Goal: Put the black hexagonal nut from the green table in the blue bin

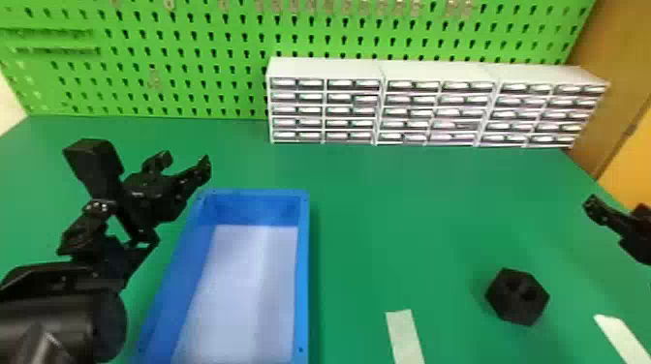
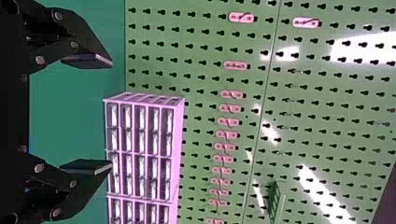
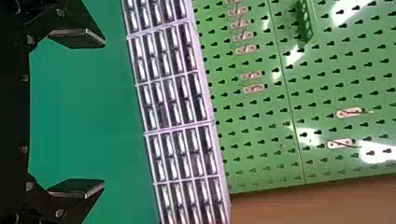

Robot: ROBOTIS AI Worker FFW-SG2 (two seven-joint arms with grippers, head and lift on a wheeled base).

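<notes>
The black hexagonal nut (image 1: 517,296) lies on the green table (image 1: 387,203) toward the right in the head view. To its left stands the blue bin (image 1: 303,271), with a pale bottom and nothing in it that I can see. My left gripper (image 1: 186,162) is over the table by the bin's far left corner; in its wrist view the left gripper (image 2: 112,115) is open and holds nothing. At the right edge is my right gripper (image 1: 593,210), above and to the right of the nut. In its wrist view the right gripper (image 3: 104,114) stands open, its fingers wide apart and bare.
White drawer cabinets (image 1: 436,104) line the back of the table. Behind them rises a green pegboard (image 1: 193,58). Two pale strips, one (image 1: 405,334) left of the nut and another (image 1: 622,336) right of it, lie near the front.
</notes>
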